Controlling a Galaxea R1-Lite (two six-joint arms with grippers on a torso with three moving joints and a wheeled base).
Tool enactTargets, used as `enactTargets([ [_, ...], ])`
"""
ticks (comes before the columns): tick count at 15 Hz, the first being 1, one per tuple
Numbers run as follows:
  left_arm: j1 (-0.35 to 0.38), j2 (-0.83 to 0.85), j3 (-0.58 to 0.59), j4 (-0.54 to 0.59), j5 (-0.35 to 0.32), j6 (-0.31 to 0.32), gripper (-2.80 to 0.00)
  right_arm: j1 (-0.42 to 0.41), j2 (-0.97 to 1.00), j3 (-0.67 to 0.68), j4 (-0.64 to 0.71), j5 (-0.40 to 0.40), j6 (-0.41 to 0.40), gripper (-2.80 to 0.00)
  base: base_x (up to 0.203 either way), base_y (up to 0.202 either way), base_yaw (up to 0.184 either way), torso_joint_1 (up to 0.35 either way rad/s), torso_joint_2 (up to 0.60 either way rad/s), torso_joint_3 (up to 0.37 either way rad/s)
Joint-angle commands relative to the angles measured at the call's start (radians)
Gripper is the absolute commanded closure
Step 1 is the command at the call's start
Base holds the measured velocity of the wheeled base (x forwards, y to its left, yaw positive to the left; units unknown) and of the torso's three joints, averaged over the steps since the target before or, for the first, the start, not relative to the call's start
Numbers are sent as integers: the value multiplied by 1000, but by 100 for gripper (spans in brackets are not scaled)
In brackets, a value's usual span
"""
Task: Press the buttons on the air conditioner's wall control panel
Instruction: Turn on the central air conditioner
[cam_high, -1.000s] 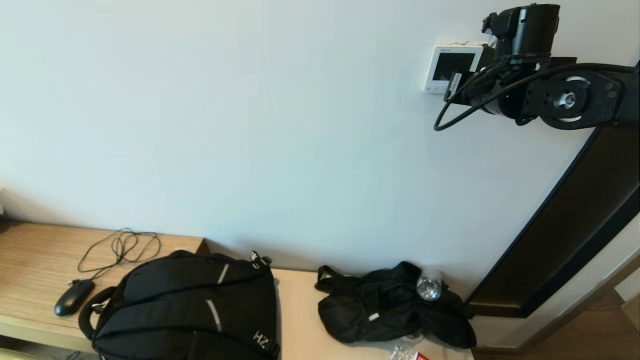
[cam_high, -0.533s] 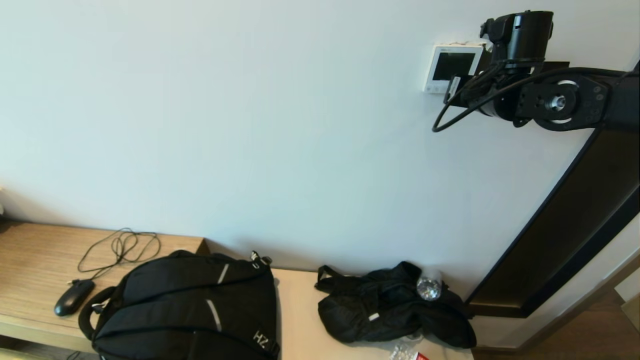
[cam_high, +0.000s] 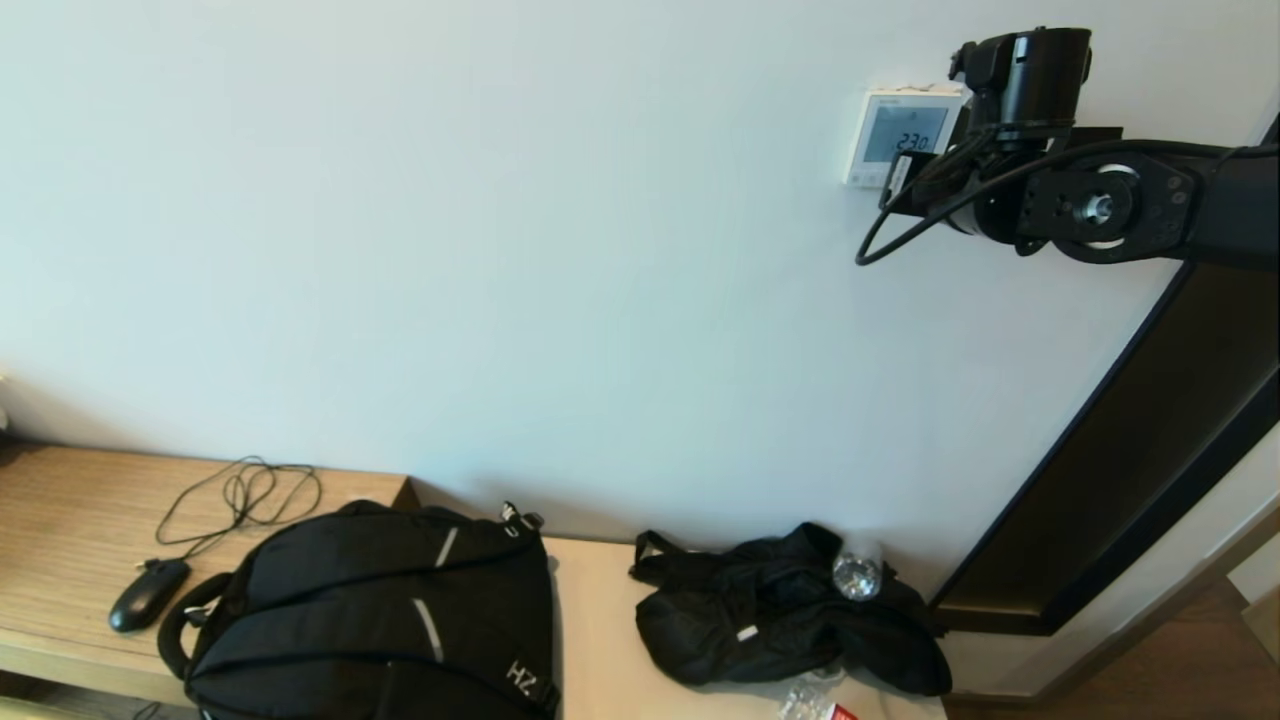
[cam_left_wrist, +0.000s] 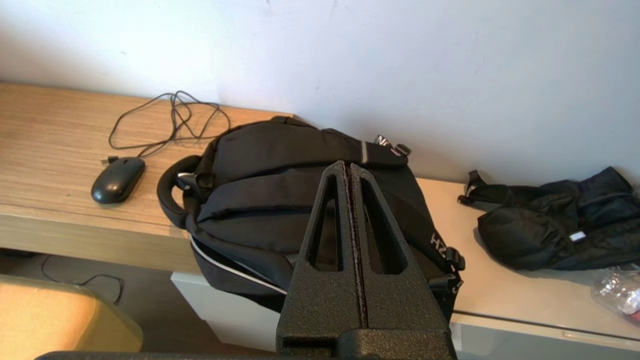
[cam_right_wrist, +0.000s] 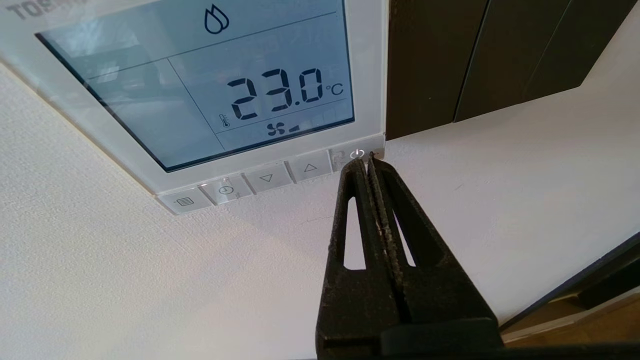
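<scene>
Pressing with my right tool (cam_right_wrist: 369, 161), I have its two fingers closed flat against each other, gripping nothing, and their joined tip sits at the power button (cam_right_wrist: 357, 154), the end button nearest the dark trim in the row along one edge of the wall control panel (cam_right_wrist: 120, 150). Whether the tip actually bears on the button or rests just at its edge cannot be determined from the wrist view.

Panel status: the screen (cam_right_wrist: 210, 85) is lit and reads 23.0 °C, with a droplet symbol beyond the digits and a fan symbol between the digits and the buttons. Along the button row from the power button come an up-arrow button (cam_right_wrist: 310, 168), a down-arrow button (cam_right_wrist: 266, 178), a clock button (cam_right_wrist: 226, 190) and a menu button (cam_right_wrist: 184, 201).

Panel location: it is mounted high on the white wall (cam_high: 500, 250), just beside a dark panel of trim (cam_right_wrist: 440, 60), and my right arm (cam_high: 1100, 200) reaches across in front of it in the head view.

My left tool (cam_left_wrist: 349, 172) is also closed and empty, held above the black backpack (cam_left_wrist: 280, 200). On the desk (cam_high: 70, 520) lie a black mouse (cam_high: 147, 593) with its loose cable (cam_high: 245, 495); a second black bag (cam_high: 780, 620) lies further to my right.
</scene>
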Motion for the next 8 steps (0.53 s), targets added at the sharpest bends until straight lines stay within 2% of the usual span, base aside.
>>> enactTargets([
  [1, 0, 0, 0, 0, 0, 0, 0, 7, -13, 14, -2, -2, 2, 0, 0, 0, 0, 0, 0, 0],
  [8, 1, 0, 0, 0, 0, 0, 0, 81, -70, 80, -4, -34, 0, 0, 0, 0, 0, 0, 0, 0],
])
